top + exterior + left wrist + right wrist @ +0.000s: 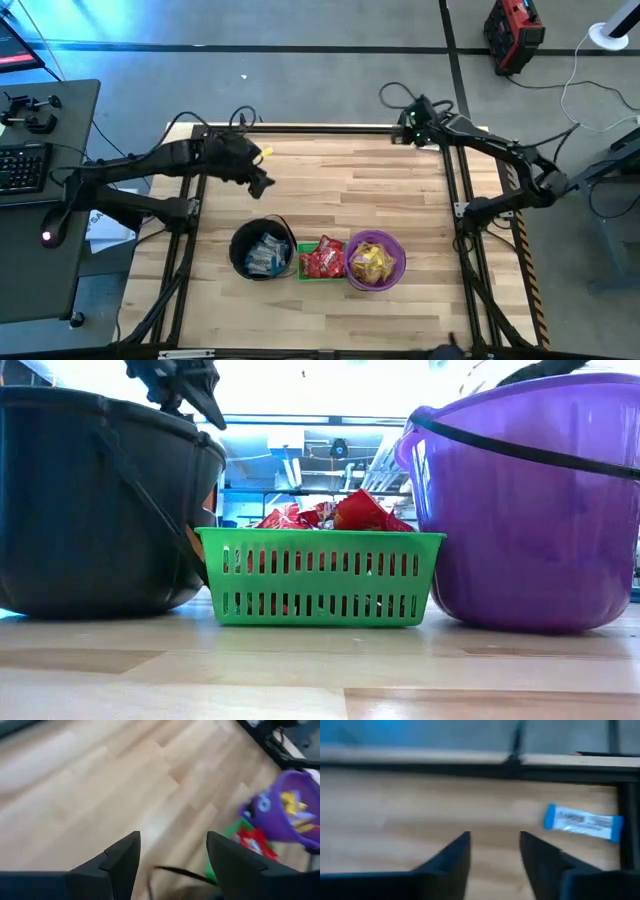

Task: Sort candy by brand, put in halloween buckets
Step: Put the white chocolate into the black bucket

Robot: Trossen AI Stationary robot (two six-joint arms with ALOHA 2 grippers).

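Three buckets stand in a row around the middle of the table, a little toward the near edge. The black pail (262, 250) holds blue-and-white candy, the green basket (320, 258) red candy, and the purple bucket (375, 260) yellow candy. My left gripper (263, 183) is open and empty, in the air on the far side of the black pail; it also shows in the left wrist view (172, 847). My right gripper (402, 127) is open and empty at the table's far right corner. One blue-and-white candy (582, 822) lies flat on the table just ahead of my right gripper (494, 845).
In the low view the black pail (90, 500), green basket (320, 575) and purple bucket (530, 500) stand close together, with my left gripper (185, 385) above the pail. A black frame (330, 128) rims the table. Bare wood lies between the grippers and the buckets.
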